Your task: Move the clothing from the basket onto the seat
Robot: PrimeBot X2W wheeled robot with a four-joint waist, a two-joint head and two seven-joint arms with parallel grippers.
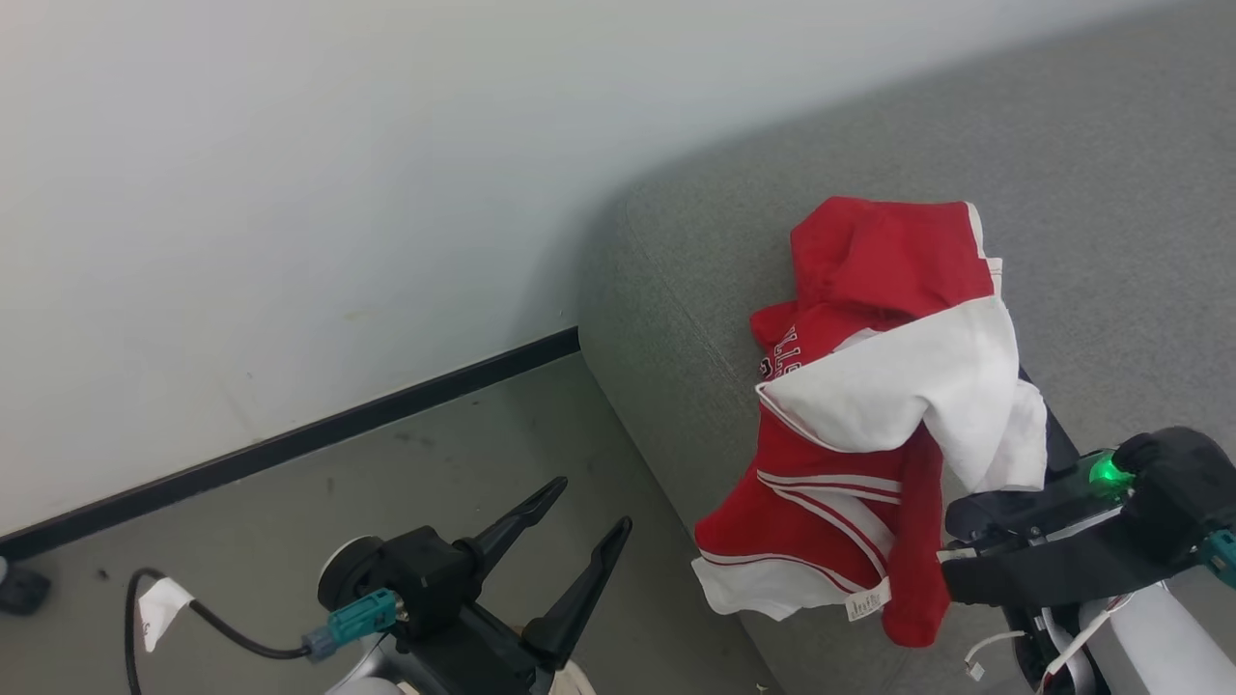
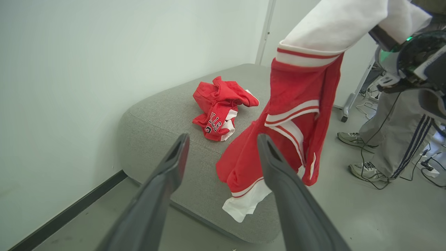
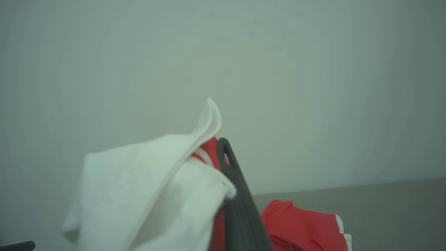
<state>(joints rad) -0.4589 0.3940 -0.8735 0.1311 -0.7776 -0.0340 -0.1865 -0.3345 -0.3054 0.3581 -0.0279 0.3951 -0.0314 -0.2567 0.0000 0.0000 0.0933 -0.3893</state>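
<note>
Pale wall (image 1: 290, 193) behind a grey seat (image 1: 1110, 193) with a rounded corner, which stood on a grey floor (image 1: 386, 502).

The clothing comprised two red-and-white garments. The larger, the hung garment (image 1: 869, 463), dangled from the right pincer (image 3: 224, 153). Its white panel lay uppermost over the fingers, and its long axis ran straight down to a white striped hem. The hem hung at the seat's front edge; contact with the seat could not be judged. The smaller, the lettered garment (image 2: 217, 108), lay crumpled on the seat top, well back from the edge, with its white lettering turned towards the front.

The right pincer was clamped shut on the hung garment's upper part. One dark finger (image 3: 231, 181) showed beside the cloth, and the other was covered by the white panel. The left pincer (image 1: 591, 504) stood fully spread above the floor, beside the seat's corner. It held nothing and touched nothing.

The left wrist view gave the hung garment's full drop, the whole lettered garment and a person (image 2: 393, 139) standing on the floor past the seat. In the head view, the hung garment overlapped the lettered one and hid most of its lettering. The right wrist view gave the grip itself at close range.
</note>
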